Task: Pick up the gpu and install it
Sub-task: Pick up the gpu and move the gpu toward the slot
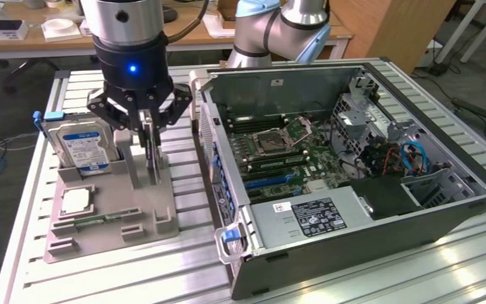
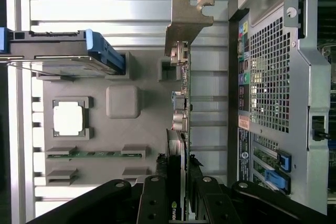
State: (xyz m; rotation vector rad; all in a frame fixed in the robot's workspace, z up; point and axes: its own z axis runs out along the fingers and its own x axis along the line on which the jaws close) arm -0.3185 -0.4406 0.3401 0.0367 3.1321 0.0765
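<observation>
Hand is down over the grey holder on the desk. Its fingers sit on either side of the gpu, and we read that as pinching both faces. The gpu stands on edge in its holder slot, with the silver bracket at the end away from the hand. We can't tell whether it has lifted clear.

In the same holder are a hard drive upright, a processor chip and a memory stick, all untouched.

Just beside the holder is the open computer case, motherboard exposed, with no card in the blue slots.

Our read is that the grasp is made, while the carry and install are not yet done.
</observation>
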